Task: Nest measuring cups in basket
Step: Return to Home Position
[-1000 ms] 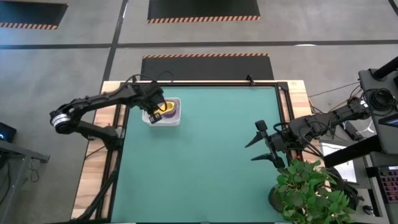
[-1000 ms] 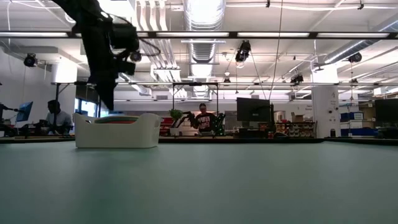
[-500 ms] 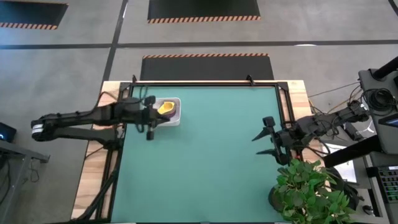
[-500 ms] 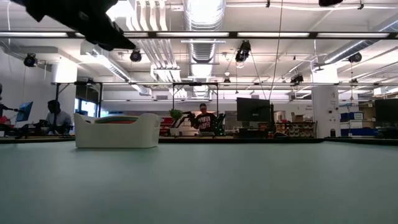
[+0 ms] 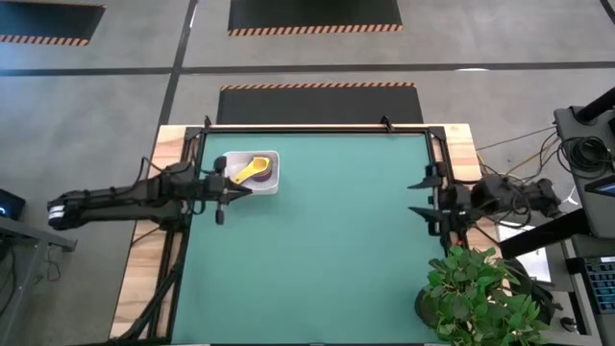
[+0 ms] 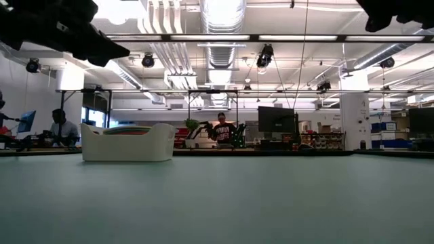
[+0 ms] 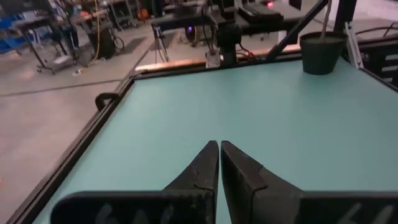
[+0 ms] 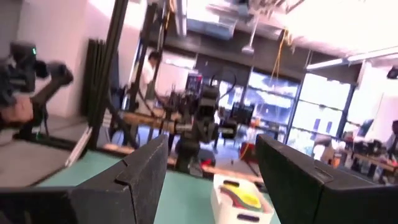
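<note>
The white basket [image 5: 270, 183] stands at the table's far left, bottom flat on the green mat. The measuring cups sit nested inside it, a yellow cup [image 5: 252, 170] on top and a purple rim [image 5: 265, 177] beside it. In the low view, coloured rims [image 6: 126, 129] peek above the basket [image 6: 127, 144]. My left gripper [image 5: 240, 185] is shut and empty, raised just off the basket's near left corner and pointing about level across the table [image 7: 219, 147]. My right gripper [image 5: 420, 197] stands open and empty at the table's right edge, facing the basket [image 8: 239, 205] from afar.
A potted plant [image 5: 480, 298] stands at the near right corner, its pot [image 7: 322, 53] showing in the left wrist view. A black rail [image 5: 317, 128] frames the mat. The wide green mat [image 5: 327, 240] lies between the arms. People sit in the room beyond [image 6: 222, 129].
My left gripper has drawn back from over the basket toward the table's left edge and tipped up from pointing down to about level, staying shut. My right gripper has pulled back toward the right edge, staying open. The basket and cups have kept still.
</note>
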You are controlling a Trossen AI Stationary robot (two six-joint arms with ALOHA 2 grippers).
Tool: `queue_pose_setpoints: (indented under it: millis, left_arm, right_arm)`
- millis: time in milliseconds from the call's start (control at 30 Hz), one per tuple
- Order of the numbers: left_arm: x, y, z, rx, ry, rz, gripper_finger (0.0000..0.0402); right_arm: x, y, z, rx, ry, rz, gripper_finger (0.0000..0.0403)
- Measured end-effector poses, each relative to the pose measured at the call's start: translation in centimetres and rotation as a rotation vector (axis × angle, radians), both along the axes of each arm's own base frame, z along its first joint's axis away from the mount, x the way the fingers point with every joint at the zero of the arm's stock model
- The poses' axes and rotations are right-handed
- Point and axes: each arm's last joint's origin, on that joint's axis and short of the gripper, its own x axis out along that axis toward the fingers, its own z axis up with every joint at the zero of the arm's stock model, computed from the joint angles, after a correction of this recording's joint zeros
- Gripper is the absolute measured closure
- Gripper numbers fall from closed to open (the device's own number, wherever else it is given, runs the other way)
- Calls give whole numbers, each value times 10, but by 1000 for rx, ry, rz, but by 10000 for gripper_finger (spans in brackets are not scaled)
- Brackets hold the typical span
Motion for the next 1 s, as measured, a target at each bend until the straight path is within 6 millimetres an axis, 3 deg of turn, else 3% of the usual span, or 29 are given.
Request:
queue_pose_setpoints:
  millis: [200, 667, 1000]
  left_arm:
    - [-8, -2, -11, 10, -48, 0, 402]
    - [-23, -6, -63, -62, -232, -47, 402]
    - [-31, -9, -50, -32, -352, -71, 402]
  right_arm:
    - [-7, -1, -18, 2, -12, -1, 172]
    - [8, 0, -63, 10, 110, -33, 204]
    - [8, 1, -67, 7, 151, 5, 240]
